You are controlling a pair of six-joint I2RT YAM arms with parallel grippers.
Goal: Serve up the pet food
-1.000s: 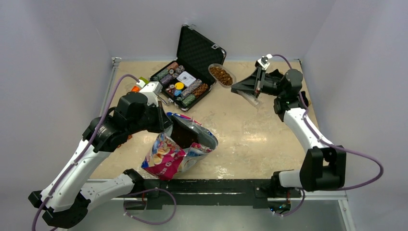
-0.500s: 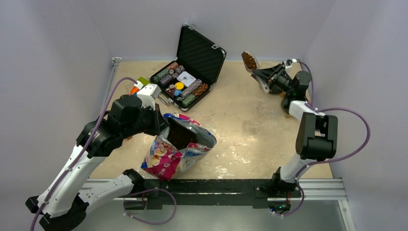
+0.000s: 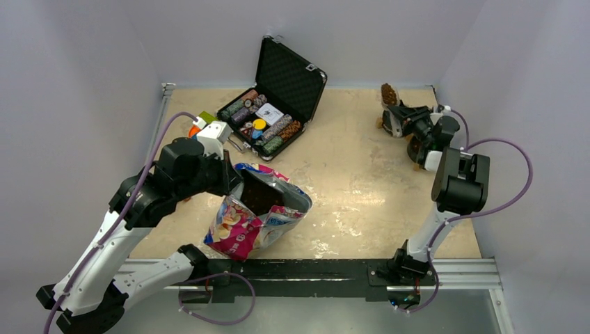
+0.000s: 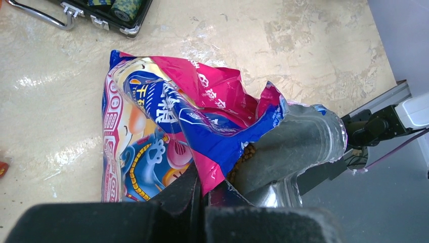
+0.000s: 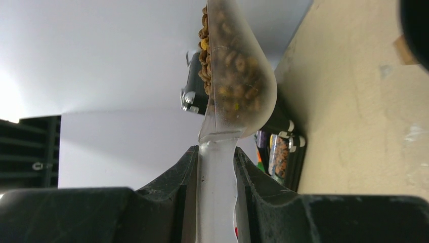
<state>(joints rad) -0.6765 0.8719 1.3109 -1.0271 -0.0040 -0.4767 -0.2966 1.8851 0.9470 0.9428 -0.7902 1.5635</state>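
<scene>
1. Clear plastic scoop (image 5: 235,91) is heaped with brown pet food (image 5: 222,76), and its flat handle is clamped between the two fingers of the right claw (image 5: 216,167), which stands narrow around it
2. In the top view the scoop is raised over the far right corner of the beige worktop (image 3: 362,188), close to the back wall, with the loaded bowl uppermost
3. The glossy pink, blue and white bag (image 4: 167,126) sits slumped on the worktop near the front left; its mouth gapes, the silver lining shows, and a few more pellets are visible just inside the mouth
4. The left claw (image 4: 202,186) is pinched fully closed on the bag's pink upper edge, with that edge lifted
5. An open black case (image 3: 278,104) of coloured poker chips (image 3: 268,129) lies beyond the bag, apart from it, with its lid upright
</scene>
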